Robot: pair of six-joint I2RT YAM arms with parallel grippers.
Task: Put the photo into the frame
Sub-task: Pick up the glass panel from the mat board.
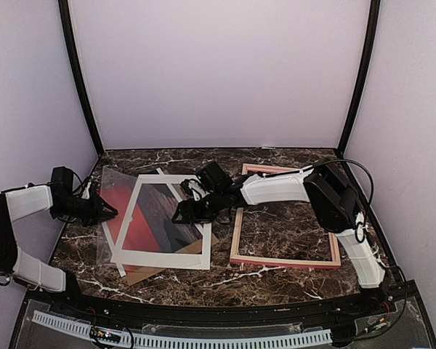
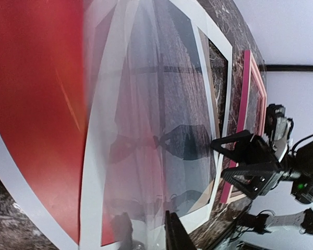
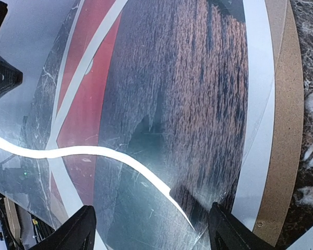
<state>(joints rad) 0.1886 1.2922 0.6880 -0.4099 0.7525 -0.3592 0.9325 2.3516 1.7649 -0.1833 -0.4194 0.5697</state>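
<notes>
The photo [image 1: 120, 208], red-orange with dark land, lies flat at the table's left-centre under a white window mat [image 1: 160, 256]. It also shows in the left wrist view [image 2: 36, 104] and the right wrist view [image 3: 182, 78]. The pink frame [image 1: 283, 260] lies empty to the right of it, and shows in the left wrist view [image 2: 245, 99]. My left gripper [image 1: 100, 211] is shut on the left edge of a clear plastic sheet [image 1: 110, 182] and holds that edge raised over the photo. My right gripper [image 1: 180, 216] is open just above the sheet [image 3: 135, 208], its jaws wide apart [image 3: 154, 221].
A plain brown backing board [image 1: 149, 273] sticks out from under the mat at the front, and shows in the right wrist view [image 3: 284, 130]. The dark marble table [image 1: 276, 156] ends at white walls behind and at both sides. The right arm reaches across the frame.
</notes>
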